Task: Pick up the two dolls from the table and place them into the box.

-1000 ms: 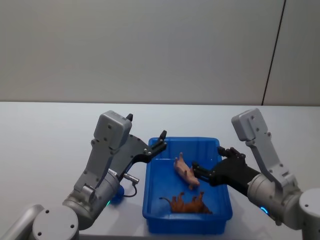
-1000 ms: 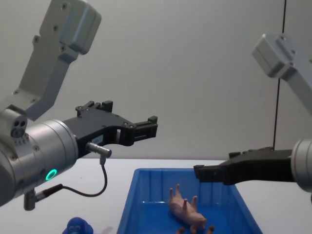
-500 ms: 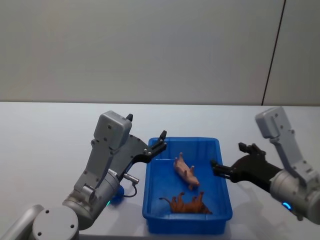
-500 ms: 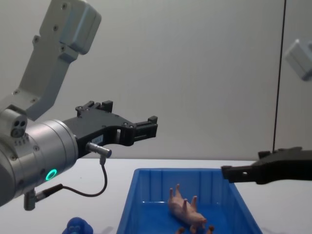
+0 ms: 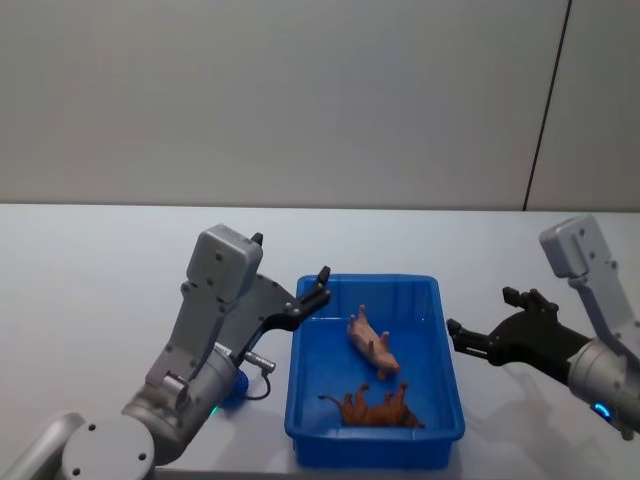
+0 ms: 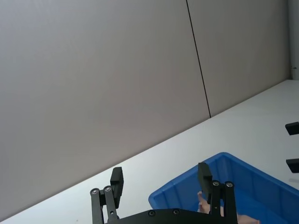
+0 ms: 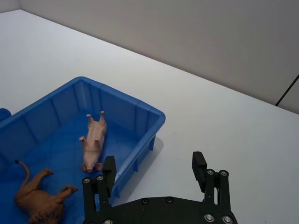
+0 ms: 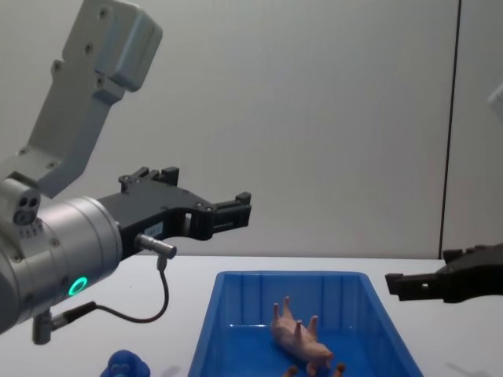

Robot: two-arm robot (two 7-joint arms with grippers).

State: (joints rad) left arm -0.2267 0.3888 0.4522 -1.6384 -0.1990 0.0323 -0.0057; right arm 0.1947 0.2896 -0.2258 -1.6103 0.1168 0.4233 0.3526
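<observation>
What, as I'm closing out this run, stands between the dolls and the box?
Nothing visible does. The pink pig and the brown animal already lie inside the box. The left claw hovers open by its left rim, the right claw open off its right side.

The chest view's lower edge cuts off the box and a small blue object.

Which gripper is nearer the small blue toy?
Left. The left gripper hovers over the far-left corner of the blue bin, on the same side as the small blue toy; the right gripper is beyond the bin's right wall.
</observation>
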